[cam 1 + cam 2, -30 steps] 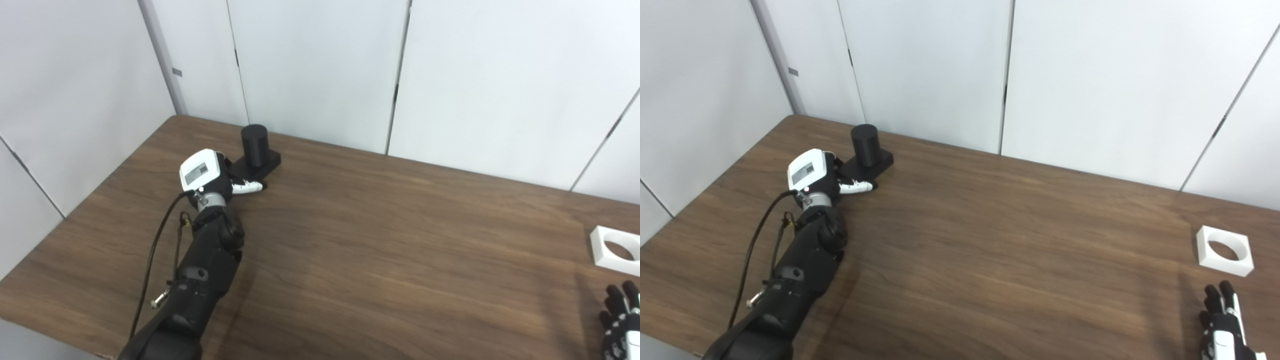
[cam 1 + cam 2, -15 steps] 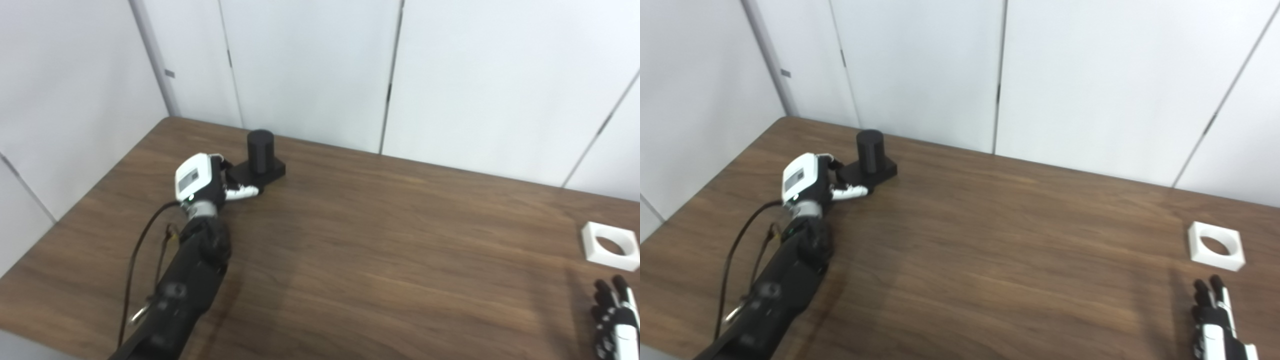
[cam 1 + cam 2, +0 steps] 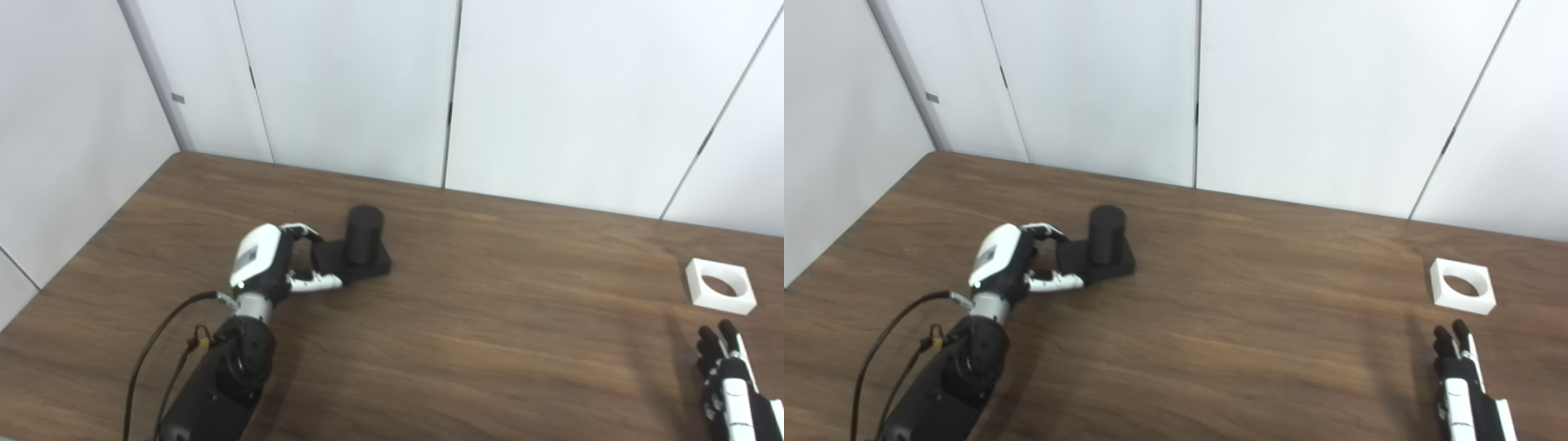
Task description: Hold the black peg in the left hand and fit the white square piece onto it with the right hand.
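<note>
The left hand (image 3: 269, 264) pinches the left end of the black peg (image 3: 358, 245) (by its square base, so the post stays clear). The right hand (image 3: 1464, 380) rests open, the white square piece (image 3: 1462, 286) just beyond its fingertips.

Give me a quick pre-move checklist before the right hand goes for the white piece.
1. Left hand on the peg's base: fingers wrap its left end, ok.
2. Peg upright on its base: ok.
3. Peg lifted off the table: cannot tell, the base looks to sit on the wood.
4. White piece lying flat, hole up, nothing touching it: ok.
5. Right hand empty with fingers extended, just short of the piece: ok.
6. Path between piece and peg free of other things: ok.
</note>
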Tool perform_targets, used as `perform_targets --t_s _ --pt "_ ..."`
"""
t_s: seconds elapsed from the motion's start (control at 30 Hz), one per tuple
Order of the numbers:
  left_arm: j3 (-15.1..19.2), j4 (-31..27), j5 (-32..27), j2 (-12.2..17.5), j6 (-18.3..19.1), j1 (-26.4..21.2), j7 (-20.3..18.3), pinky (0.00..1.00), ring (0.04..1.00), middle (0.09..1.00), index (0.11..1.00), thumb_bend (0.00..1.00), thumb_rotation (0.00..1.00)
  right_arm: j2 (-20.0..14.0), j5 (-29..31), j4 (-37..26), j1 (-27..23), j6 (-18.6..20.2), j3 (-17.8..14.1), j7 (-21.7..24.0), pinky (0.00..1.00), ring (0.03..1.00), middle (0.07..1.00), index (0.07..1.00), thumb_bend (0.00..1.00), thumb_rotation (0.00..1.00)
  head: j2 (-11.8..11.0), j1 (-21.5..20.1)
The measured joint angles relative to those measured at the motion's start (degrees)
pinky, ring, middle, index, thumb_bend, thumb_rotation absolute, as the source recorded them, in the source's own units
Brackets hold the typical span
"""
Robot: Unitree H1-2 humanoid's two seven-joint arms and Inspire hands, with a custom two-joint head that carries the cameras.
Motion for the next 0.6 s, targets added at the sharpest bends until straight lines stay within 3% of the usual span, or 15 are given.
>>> perform_targets --t_s 0.33,0.6 --pt "-4.9 -5.91 0.41 -2.38 -4.25 3.56 -4.14 0.69 0.794 0.783 0.487 0.51 0.05 0.38 -3.33 -2.1 -0.05 3.05 1.61 -2.59 1.0 1.0 0.937 1.0 0.5 0.95 1.32 -3.17" --pt "-6.97 -6.85 0.84 -2.75 -6.49 5.15 -4.02 0.68 0.794 0.787 0.487 0.51 0.04 0.46 -2.71 -2.21 -0.21 3.42 2.21 -3.15 1.0 1.0 0.943 1.0 0.54 0.93 3.08 -5.98"
